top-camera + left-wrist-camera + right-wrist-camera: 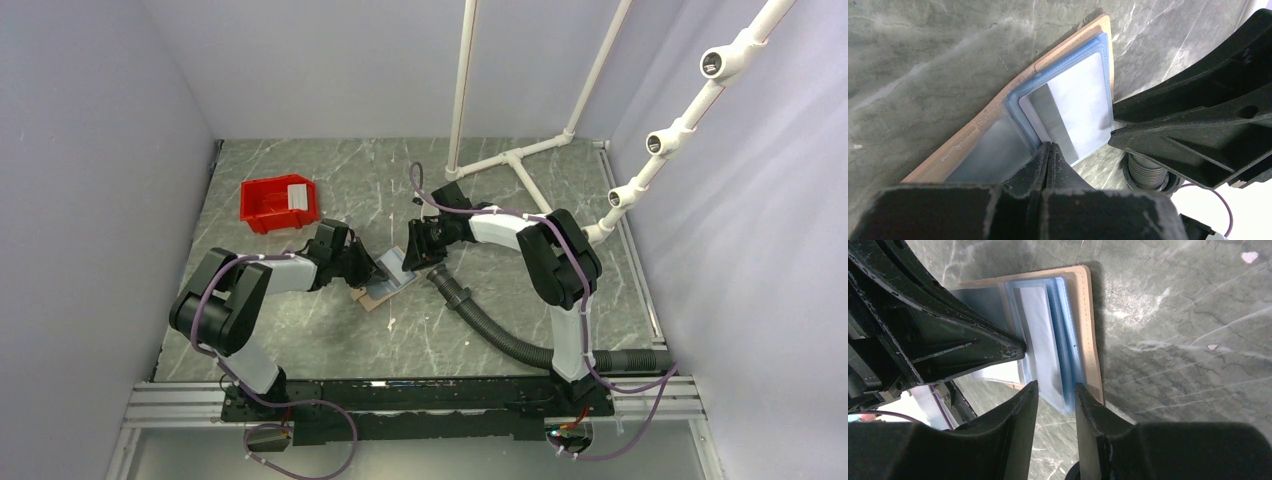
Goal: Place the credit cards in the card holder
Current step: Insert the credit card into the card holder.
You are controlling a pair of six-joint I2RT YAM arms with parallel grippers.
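Holder: tan, flat wallet-like card holder (372, 297) with pale blue clear plastic sleeves lies open on the grey marbled tabletop (330, 340), between both arms.
Card: a whitish-grey rectangular panel (1083, 105) sits within the top sleeve, probably a credit card. Other cards are visible in the red bin.
Left fingers (1048, 150): pressed together with their tips on the sleeve edge. Whether a leaf is pinched between them cannot be told.
Right fingers (1055, 400): parted by a narrow gap and straddling the sleeve corner, gripping nothing evident.
Risk: closing on several leaves together would probably seal the pocket.
Risk: a sideways pull may drag the holder or tear a sleeve.
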